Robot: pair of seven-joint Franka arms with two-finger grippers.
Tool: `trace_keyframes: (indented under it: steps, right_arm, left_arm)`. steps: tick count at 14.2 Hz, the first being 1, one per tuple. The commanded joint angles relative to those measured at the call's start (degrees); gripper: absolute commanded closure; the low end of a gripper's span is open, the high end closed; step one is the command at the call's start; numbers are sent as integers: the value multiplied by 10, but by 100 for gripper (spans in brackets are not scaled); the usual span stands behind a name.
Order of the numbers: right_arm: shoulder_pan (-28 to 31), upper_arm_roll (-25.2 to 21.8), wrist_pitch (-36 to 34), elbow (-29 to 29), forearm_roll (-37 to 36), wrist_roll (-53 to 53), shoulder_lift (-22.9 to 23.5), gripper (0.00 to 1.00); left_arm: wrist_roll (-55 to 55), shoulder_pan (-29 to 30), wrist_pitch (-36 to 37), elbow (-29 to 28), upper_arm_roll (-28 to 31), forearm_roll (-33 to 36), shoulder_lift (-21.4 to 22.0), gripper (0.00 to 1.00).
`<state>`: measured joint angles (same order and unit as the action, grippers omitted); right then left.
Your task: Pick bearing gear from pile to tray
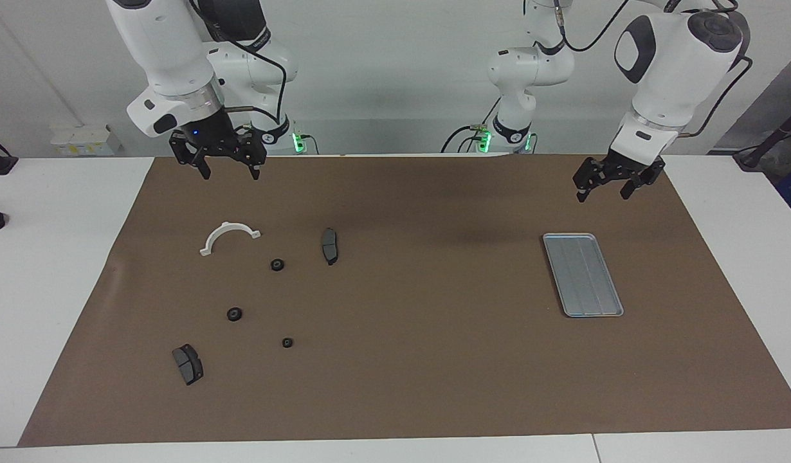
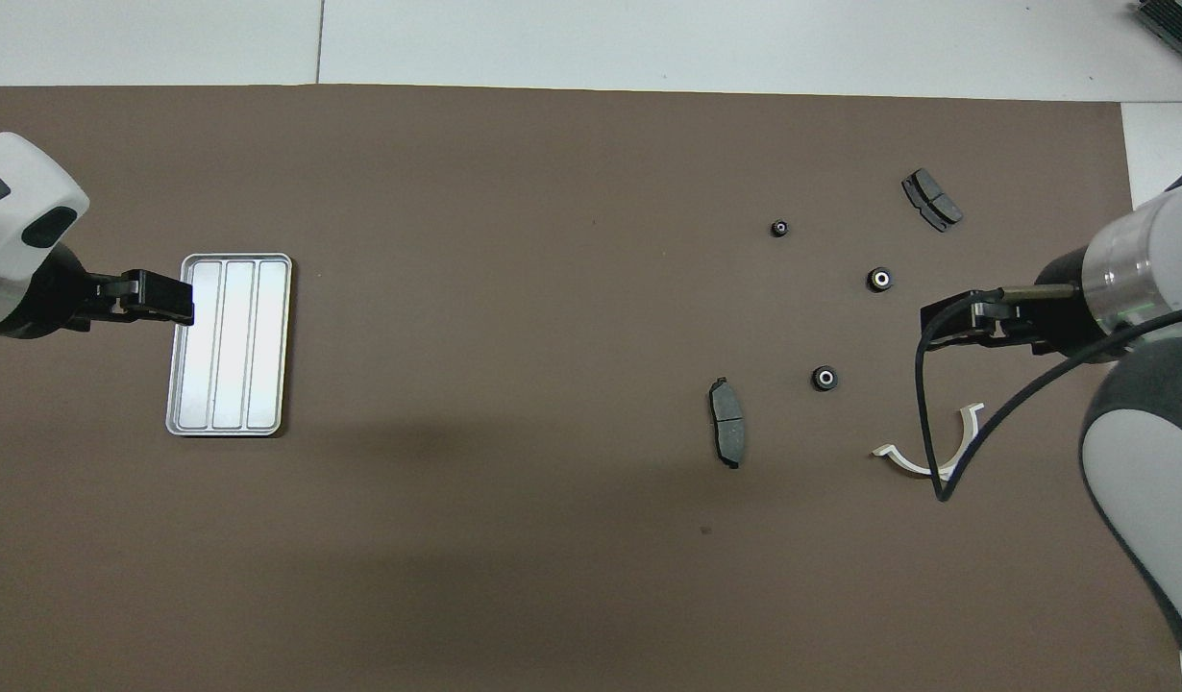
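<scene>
The right arm's cable (image 2: pixel 927 423) partly hides the half-ring (image 2: pixel 966 434).

Robotics lab, test-bench setup. Two white Franka arms bolted at the 12 o'clock edge of a white table (image 1: pixel 67 257), green status lights glowing at their bases. Black cables loop off the arms. Plain brown rectangular mat (image 1: pixel 408 360) covers the work area. Bare pale wall above it; a white multi-socket power strip (image 1: pixel 85 139) sits at about 10 o'clock. Loose mechanical parts are laid out as test pieces. No domestic furnishings.
</scene>
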<state>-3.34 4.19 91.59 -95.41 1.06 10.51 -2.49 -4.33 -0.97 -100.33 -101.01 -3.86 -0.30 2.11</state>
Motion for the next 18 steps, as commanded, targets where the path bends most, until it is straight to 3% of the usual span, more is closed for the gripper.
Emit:
trace_keyframes:
  steps: [1,5,8,13,18]
  right_arm:
    - [5,3,12,-19,1,-12,-16,0]
    - [5,3,21,-19,1,-13,-15,0]
    - [6,3,72,-21,1,-12,3,0]
    - [6,3,150,-2,-4,-12,83,0]
    - [9,3,178,102,-25,-14,236,0]
  left_arm:
    - [8,4,-7,-17,-1,7,16,0]
    - [8,5,-7,-17,-1,7,16,0]
    - [8,5,-7,-17,-1,8,15,0]
    - [8,5,-7,-17,-1,7,16,0]
    - [8,5,-7,-17,-1,8,16,0]
